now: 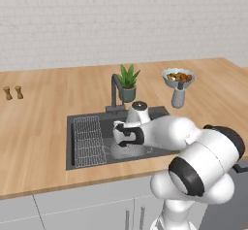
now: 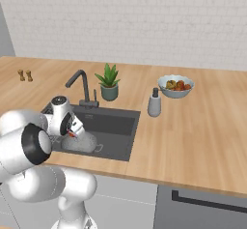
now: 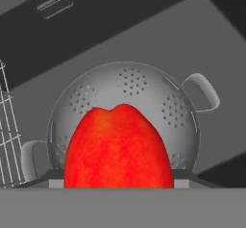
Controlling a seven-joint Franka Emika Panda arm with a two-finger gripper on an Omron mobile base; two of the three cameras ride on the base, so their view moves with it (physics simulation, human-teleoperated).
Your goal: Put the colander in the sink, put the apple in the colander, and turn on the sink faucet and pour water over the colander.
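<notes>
The red apple (image 3: 117, 147) fills the lower middle of the hand view, and my gripper (image 3: 117, 181) is shut on it. Directly beneath it the silver colander (image 3: 134, 85) stands upright on the floor of the dark sink (image 3: 144, 30), its loop handles out to either side. In the left base view the gripper (image 1: 123, 139) hangs low over the colander (image 1: 121, 150), inside the sink (image 1: 109, 127). From the right base view a sliver of the apple (image 2: 72, 134) shows at the gripper (image 2: 73, 132), above the colander (image 2: 84, 145). The dark faucet (image 1: 115, 90) stands at the sink's back edge.
A wire grid rack (image 1: 88, 140) lies in the sink's left part. Behind the sink stand a green potted plant (image 1: 128, 81), a grey soap dispenser (image 1: 178, 95) and a fruit bowl (image 1: 178, 77). Two small shakers (image 1: 13, 92) sit far left on the wooden counter.
</notes>
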